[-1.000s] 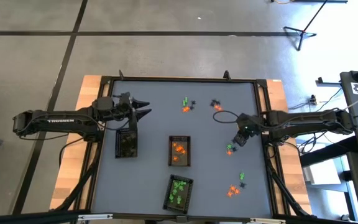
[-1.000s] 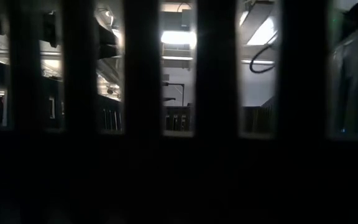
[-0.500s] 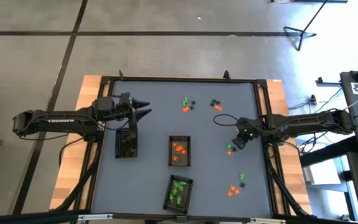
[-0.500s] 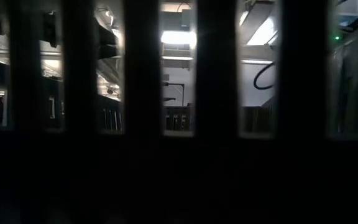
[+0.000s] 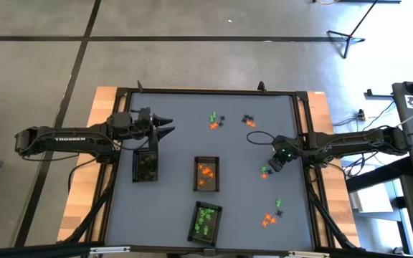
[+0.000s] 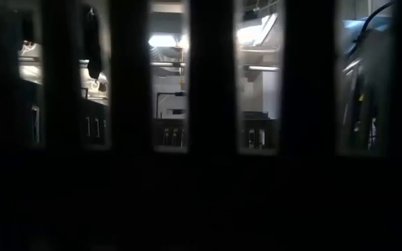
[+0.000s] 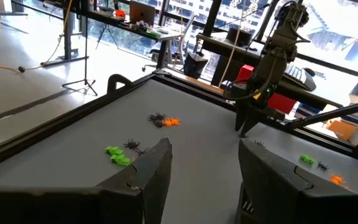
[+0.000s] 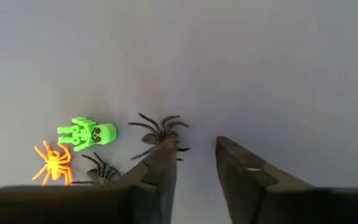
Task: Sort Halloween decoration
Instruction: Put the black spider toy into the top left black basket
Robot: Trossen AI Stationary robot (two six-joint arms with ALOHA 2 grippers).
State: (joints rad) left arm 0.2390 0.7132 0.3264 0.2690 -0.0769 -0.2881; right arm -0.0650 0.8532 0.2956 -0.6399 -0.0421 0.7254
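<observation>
The Halloween decoration lies in loose clusters on the grey table [image 5: 171, 208]. My right gripper [image 8: 194, 149] points steeply down over one cluster [image 5: 265, 172] at the right side, open, with nothing between its fingers. A black spider [image 8: 160, 127] lies at one fingertip. Beside it are a green skeleton [image 8: 89, 134], an orange spider [image 8: 53, 163] and a second black spider [image 8: 101, 171]. My left gripper [image 5: 165, 127] hangs open and level at the far left, beyond the left tray [image 5: 146, 166]. My right gripper has one fingertip [image 8: 165, 152] standing over the rear of the black spider [image 8: 166, 138], coming from above. Whether the tip touches the spider I cannot tell. The spider lies flat on the table, outside the gap between the fingers.
Three small dark trays rest on the table: the left one holds dark pieces, the middle one [image 5: 207, 174] orange pieces, the near one [image 5: 206, 221] green pieces. More trinkets lie at the far middle [image 5: 216, 120], [image 5: 249, 120] and near right [image 5: 271, 215]. The low view is dark.
My right gripper has sunk toward the table over the cluster at the right side and tipped a little steeper. The trinkets have stayed where they were.
</observation>
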